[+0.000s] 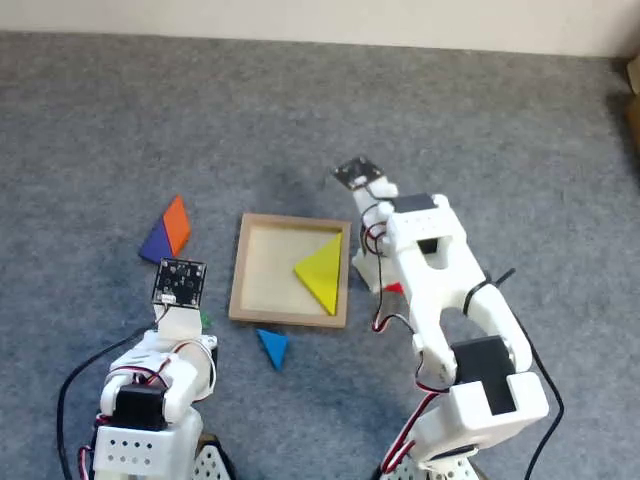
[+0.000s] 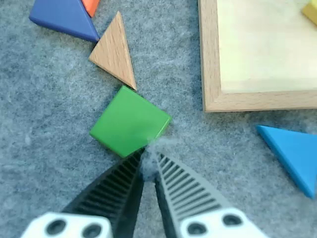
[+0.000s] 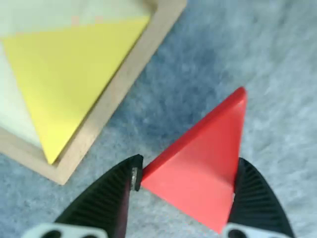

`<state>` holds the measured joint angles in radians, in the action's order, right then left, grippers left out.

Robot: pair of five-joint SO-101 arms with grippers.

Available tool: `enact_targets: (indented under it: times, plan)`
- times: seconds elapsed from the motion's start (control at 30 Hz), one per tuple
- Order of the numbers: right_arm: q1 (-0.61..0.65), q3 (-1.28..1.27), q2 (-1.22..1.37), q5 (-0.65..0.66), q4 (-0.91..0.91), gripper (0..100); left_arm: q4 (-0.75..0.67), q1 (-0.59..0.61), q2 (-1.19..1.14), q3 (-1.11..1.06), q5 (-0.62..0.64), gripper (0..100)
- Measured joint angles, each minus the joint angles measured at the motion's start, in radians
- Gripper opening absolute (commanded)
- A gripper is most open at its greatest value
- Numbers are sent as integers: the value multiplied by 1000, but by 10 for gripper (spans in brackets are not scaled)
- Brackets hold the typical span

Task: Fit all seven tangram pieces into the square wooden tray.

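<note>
I'm seeing my right gripper (image 3: pixel 187 173) clamping a red triangle (image 3: pixel 200 163) by two edges. It is a smooth, flat, painted piece, sitting over the fuzzy grey felt (image 3: pixel 237 49) just outside the wooden tray (image 3: pixel 124 84), beside the rim where the yellow triangle (image 3: pixel 64 69) is lying. Its narrow tip is pointing away from the wrist, with one long edge facing the tray. My left gripper (image 2: pixel 149 157) is sitting pinched nearly closed on nothing — ribbed tips touching a green square (image 2: pixel 129 126) at its corner.
</note>
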<state>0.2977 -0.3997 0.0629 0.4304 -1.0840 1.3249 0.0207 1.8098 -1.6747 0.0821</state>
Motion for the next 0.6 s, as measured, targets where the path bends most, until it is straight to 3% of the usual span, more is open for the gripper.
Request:
enact_targets:
  times: [0.4,0.6]
  plan:
    - [127,149,0,0,12,211,0,0,0,0,0,5]
    - [103,149,9,0,12,214,0,0,0,0,0,5]
